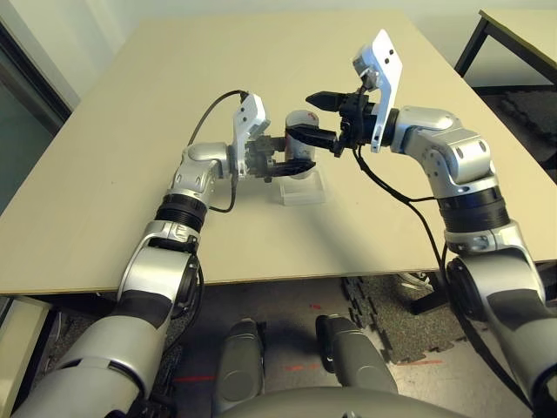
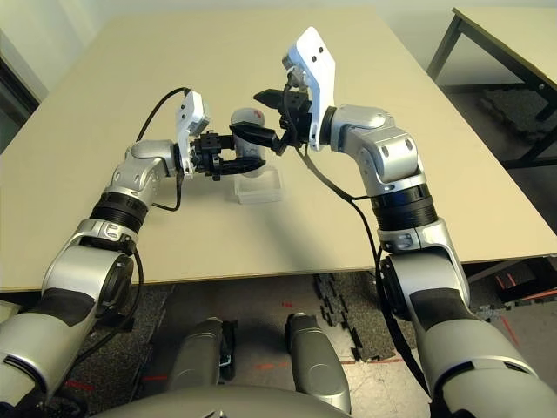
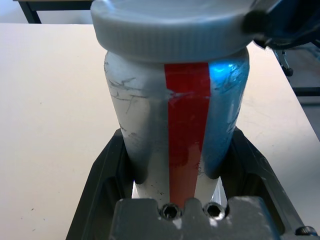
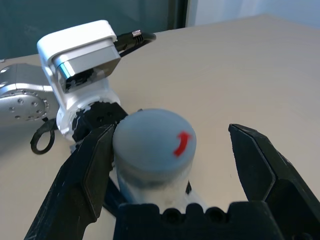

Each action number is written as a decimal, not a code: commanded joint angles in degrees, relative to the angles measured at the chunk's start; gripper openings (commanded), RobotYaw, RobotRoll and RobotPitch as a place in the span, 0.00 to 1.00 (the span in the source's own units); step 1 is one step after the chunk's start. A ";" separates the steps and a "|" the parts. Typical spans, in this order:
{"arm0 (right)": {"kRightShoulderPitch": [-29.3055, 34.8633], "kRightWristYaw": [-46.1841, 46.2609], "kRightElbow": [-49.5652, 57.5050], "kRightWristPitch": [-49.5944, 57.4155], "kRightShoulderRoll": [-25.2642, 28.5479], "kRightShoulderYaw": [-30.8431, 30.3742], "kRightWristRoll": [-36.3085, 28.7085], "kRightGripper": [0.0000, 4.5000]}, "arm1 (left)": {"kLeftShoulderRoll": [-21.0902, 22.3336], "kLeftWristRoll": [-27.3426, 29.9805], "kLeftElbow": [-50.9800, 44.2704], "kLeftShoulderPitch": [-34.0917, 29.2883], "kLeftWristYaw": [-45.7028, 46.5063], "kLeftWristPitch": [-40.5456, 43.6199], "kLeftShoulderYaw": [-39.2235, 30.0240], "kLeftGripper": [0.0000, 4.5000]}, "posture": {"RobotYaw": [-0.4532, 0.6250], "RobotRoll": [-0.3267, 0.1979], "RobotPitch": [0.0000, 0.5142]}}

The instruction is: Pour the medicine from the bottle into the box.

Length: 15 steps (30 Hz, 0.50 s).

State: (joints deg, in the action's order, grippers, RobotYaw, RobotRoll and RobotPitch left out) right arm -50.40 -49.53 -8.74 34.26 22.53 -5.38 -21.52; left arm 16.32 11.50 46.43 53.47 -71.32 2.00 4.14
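My left gripper [image 1: 285, 164] is shut on the silver-grey bottle [image 1: 299, 131] and holds it upright just above the back of the clear box [image 1: 305, 190] on the table. The left wrist view shows the bottle [image 3: 185, 125] with its red stripe between my fingers [image 3: 107, 170], its grey cap [image 3: 170, 25] on. My right gripper [image 4: 172, 132] is open and straddles the cap [image 4: 155, 140], which bears a red arrow. One finger [image 4: 90, 165] touches the cap's side and the other stands apart. The medicine is hidden.
The beige table [image 1: 130, 174] stretches wide on every side of the box, its front edge close to my body. A second table [image 1: 526, 35] with black legs stands at the far right. Dark floor mats lie below.
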 commanded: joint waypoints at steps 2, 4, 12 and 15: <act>2.43 1.11 2.40 2.22 3.30 3.57 -1.10 1.00 | 0.12 -0.42 0.87 0.66 -0.47 -0.68 -0.02 0.57 | 0.25 0.62 0.17; 3.03 1.53 2.92 2.74 4.17 4.41 -1.61 1.00 | 0.06 -0.44 1.06 0.81 -0.52 -0.73 -0.02 0.57 | 0.25 0.62 0.18; 3.57 2.43 1.57 2.44 6.97 7.09 -1.73 1.00 | 0.00 -0.57 1.71 1.26 -0.80 -1.11 -0.12 0.57 | 0.24 0.62 0.17; 3.80 2.38 1.11 2.19 7.52 7.27 -1.64 1.00 | 0.00 -0.59 1.73 1.37 -0.77 -1.10 -0.12 0.57 | 0.24 0.62 0.17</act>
State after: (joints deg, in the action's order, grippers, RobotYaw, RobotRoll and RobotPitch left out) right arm -47.25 -47.16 -7.15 36.83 29.73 0.89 -23.21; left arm 16.32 11.47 47.80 53.67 -71.55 1.40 3.79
